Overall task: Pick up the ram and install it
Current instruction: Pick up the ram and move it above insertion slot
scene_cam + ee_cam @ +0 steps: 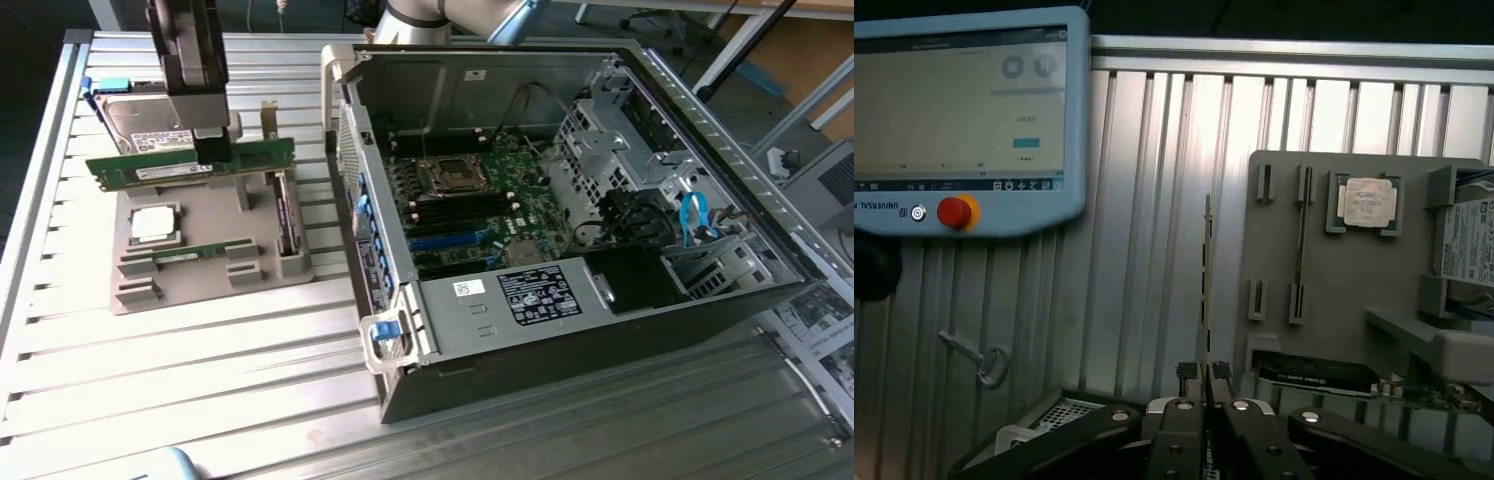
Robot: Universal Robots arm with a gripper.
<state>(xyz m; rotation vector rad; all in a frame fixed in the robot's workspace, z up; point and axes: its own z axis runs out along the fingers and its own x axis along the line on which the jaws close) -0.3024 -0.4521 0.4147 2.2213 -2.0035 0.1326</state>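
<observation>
1. Grey tray (200,285) sits on the slatted table (160,380) at the exterior view's left. All places below are given from this tray.
2. In the tray:
   - a hard drive (134,120) at the far end
   - a silver CPU (154,222) flat in a square pocket
   - a second green stick (200,250) on edge in a slot
   - a dark expansion card (282,215) standing along the side nearest the case
3. The ram (260,155) is held over the tray's far half with its long edge level. Its white label faces the exterior camera, but the print is too small to read.
4. The gripper (210,145) hangs over the tray, its fingers pinched tight on the ram's upper edge near mid-length. The wrist view shows the stick edge-on between them.
5. The PC case (561,330) lies open side up, just beside the tray on the exterior view's right. Inside are a green motherboard (481,200), a CPU socket (451,172) and a blue cable (694,215).
6. The case frame carries a white sticker (467,288) and a black label (538,295). Neither is readable.
7. A teach pendant (964,120) lies on the table well apart from the tray. "UNIVERSAL" reads beside its red button (954,212).
8. A key (979,360) lies on the slats near the pendant.
</observation>
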